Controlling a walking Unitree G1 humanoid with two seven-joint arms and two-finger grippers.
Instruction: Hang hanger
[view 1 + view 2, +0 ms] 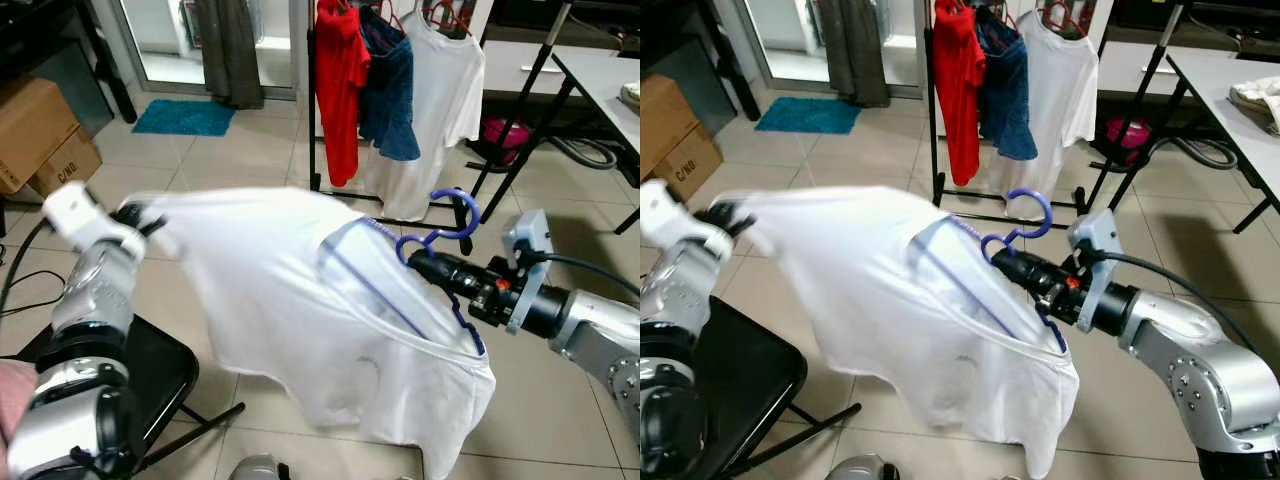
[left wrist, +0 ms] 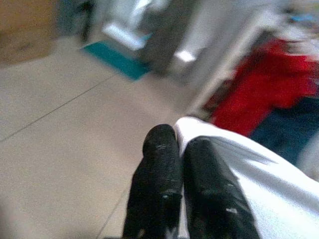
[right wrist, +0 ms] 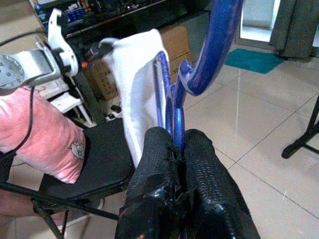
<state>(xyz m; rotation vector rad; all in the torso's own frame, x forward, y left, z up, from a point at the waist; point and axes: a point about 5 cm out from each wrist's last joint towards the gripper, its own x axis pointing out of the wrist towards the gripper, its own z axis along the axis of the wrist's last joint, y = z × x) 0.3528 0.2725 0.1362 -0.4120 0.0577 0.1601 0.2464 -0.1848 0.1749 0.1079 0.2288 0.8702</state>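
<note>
Hanger in blue, white T-shirt already on it, sits pinched at the neck in your right claw while your left claw nips the sleeve to spread it, rack well beyond.

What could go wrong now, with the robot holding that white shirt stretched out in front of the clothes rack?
The left gripper pinches only an edge of the white shirt; pulled taut, the cloth might slip free and sag toward the black chair.

The right gripper clamps the blue hanger on its thin neck, so it could twist under the shirt's weight.

The clothes rack already holds garments, so the hook might snag one.
</note>
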